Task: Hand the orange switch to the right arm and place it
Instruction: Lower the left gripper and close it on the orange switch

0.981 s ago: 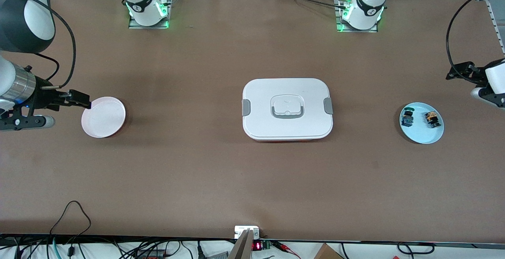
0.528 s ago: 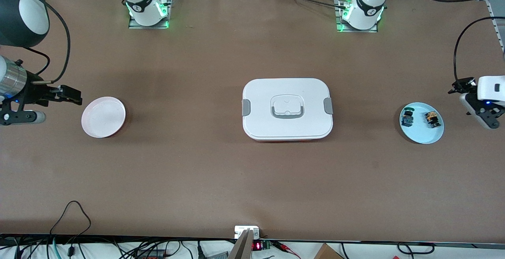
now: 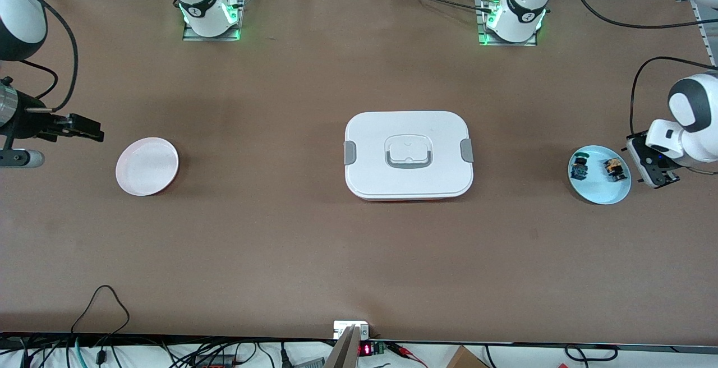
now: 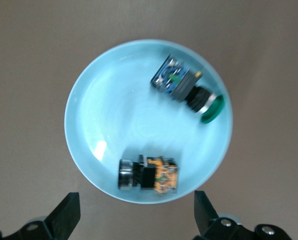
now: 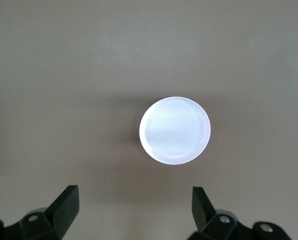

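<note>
Two small switches lie in a round, glossy pale-blue plate near the bench edge at the left arm's end. Orange switch: on its side, toward that edge; the front view gives only a dark speck with orange, while the left wrist view shows a ribbed silvery collar, black body and orange block. Green-capped switch: blue body, round green cap, apart from the orange one in the same plate.

Left end effector: black fingers spread wide and empty, over the plate's rim beside the orange switch; fingers visible in the front view under the white wrist.

Right end effector: slim black fingers parted, nothing held, at the right arm's end of the bench near a round, matte pinkish-white plate, which the right wrist view shows whole between the fingertips.

One white rounded-rectangle lidded box, grey side clips, at bench centre.
</note>
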`<act>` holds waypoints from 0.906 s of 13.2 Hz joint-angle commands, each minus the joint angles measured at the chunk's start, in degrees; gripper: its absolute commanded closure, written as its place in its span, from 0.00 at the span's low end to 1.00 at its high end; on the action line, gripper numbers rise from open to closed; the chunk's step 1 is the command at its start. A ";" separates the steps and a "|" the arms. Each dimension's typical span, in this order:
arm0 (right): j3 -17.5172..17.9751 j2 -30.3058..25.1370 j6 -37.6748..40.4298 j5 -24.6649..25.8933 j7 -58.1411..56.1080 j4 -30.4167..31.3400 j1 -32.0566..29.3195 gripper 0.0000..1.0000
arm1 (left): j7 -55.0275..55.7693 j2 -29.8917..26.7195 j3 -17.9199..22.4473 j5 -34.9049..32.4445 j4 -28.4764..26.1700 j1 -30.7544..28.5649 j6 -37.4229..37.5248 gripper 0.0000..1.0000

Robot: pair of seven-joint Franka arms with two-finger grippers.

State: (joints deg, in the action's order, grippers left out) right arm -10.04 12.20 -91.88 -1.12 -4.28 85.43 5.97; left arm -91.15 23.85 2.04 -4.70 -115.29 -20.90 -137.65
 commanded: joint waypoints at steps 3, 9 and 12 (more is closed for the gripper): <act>0.73 -0.86 0.03 -0.29 -1.60 0.17 -0.17 0.00 | -5.25 0.49 -0.99 -1.01 -5.47 -2.65 -9.30 0.00; 0.55 -0.77 0.12 -0.72 -4.51 0.09 -0.52 0.00 | -7.37 2.95 -1.16 -1.01 -5.38 -2.83 -13.96 0.00; 0.55 -0.77 0.03 -0.99 -4.34 0.09 -0.60 0.00 | -7.37 3.48 -1.25 -1.01 -5.21 -2.74 -13.96 0.00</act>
State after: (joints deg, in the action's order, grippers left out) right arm -9.74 12.01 -91.88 -1.39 -7.69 85.33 5.70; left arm -97.28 27.01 1.55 -4.70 -120.60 -22.63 -150.84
